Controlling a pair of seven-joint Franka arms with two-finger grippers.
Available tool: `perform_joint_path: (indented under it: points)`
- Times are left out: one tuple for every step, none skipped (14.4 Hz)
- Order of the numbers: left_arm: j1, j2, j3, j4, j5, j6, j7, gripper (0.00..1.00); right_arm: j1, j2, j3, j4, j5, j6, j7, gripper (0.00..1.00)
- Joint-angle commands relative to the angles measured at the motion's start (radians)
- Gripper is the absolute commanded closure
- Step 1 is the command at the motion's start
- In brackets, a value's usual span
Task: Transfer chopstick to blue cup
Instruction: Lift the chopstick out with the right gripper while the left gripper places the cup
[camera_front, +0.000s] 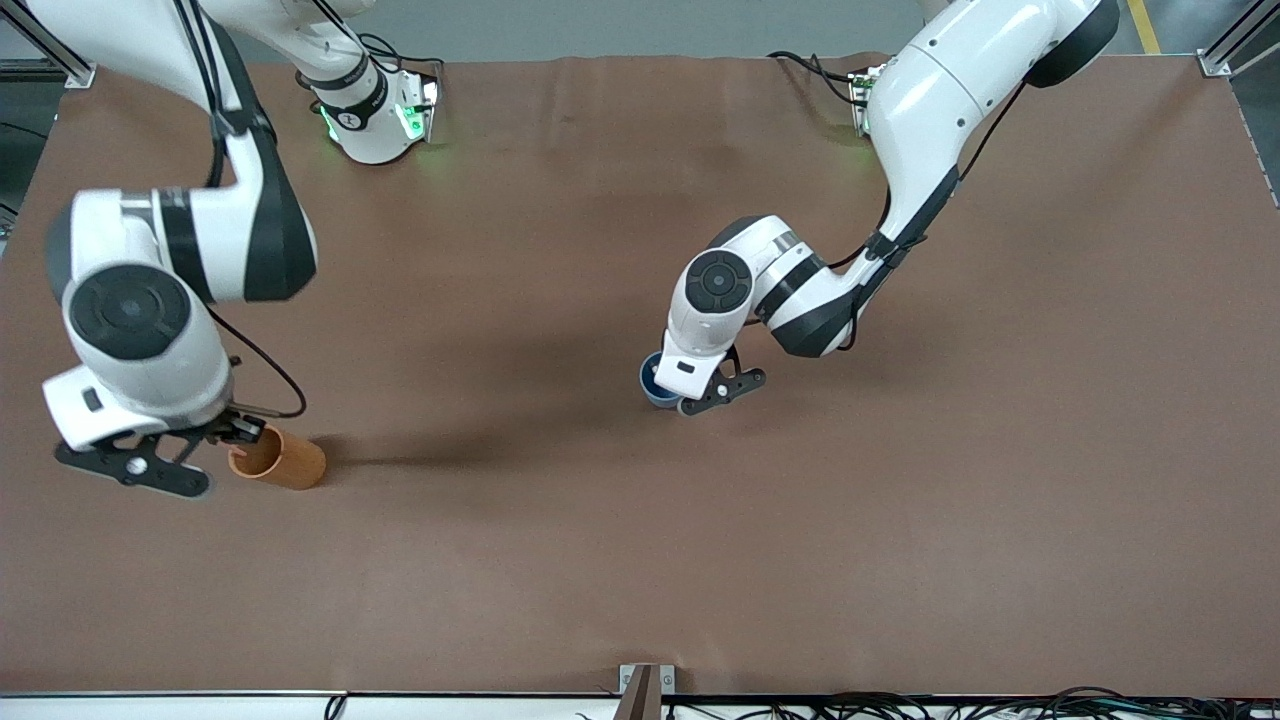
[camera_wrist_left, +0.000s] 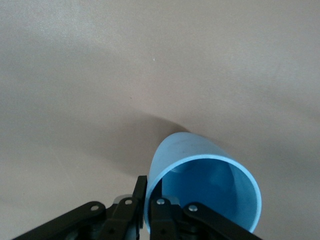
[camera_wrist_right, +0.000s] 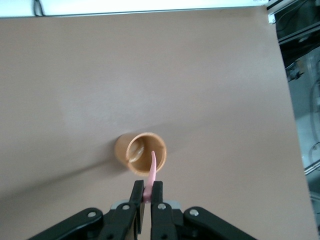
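Nearest the front camera stands the orange-brown cup (camera_front: 280, 459) on the brown surface (camera_front: 640, 560), toward the right arm's end. Over it hangs the right gripper (camera_wrist_right: 148, 192) — its jaws closed on the pink chopstick (camera_wrist_right: 151, 172), whose lower end is above that cup's mouth. Well apart from the orange-brown cup, toward the left arm's end and farther from the camera, is the blue cup (camera_wrist_left: 205, 187). At it sits the left gripper (camera_wrist_left: 148, 200), its jaws clamped on the cup's rim wall — one finger inside, one outside.
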Motion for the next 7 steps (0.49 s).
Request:
perform_joint_path:
  points:
    - [0.005, 0.006, -0.008, 0.001, 0.031, 0.01, -0.025, 0.85, -0.011, -0.1, 0.006, -0.004, 0.132, -0.022, -0.04, 0.97]
    - [0.007, 0.006, -0.008, 0.0, 0.031, 0.01, -0.019, 0.56, -0.011, -0.132, 0.003, 0.005, 0.194, -0.022, -0.05, 0.97]
    - [0.01, 0.003, -0.008, -0.002, 0.031, 0.01, -0.01, 0.15, -0.011, -0.161, 0.001, 0.005, 0.24, -0.022, -0.051, 0.97]
    - [0.011, -0.011, -0.008, 0.0, 0.031, -0.004, -0.013, 0.0, -0.011, -0.186, -0.002, 0.005, 0.277, -0.022, -0.053, 0.97]
    - [0.017, -0.041, -0.01, 0.0, 0.031, -0.022, -0.007, 0.0, -0.013, -0.211, -0.003, 0.005, 0.304, -0.022, -0.054, 0.97]
    - [0.031, -0.086, -0.01, 0.004, 0.031, -0.08, 0.023, 0.0, -0.019, -0.228, -0.005, 0.004, 0.321, -0.031, -0.065, 0.97]
    - [0.051, -0.132, -0.014, 0.004, 0.019, -0.137, 0.08, 0.0, -0.046, -0.246, -0.003, 0.004, 0.335, -0.058, -0.097, 0.97]
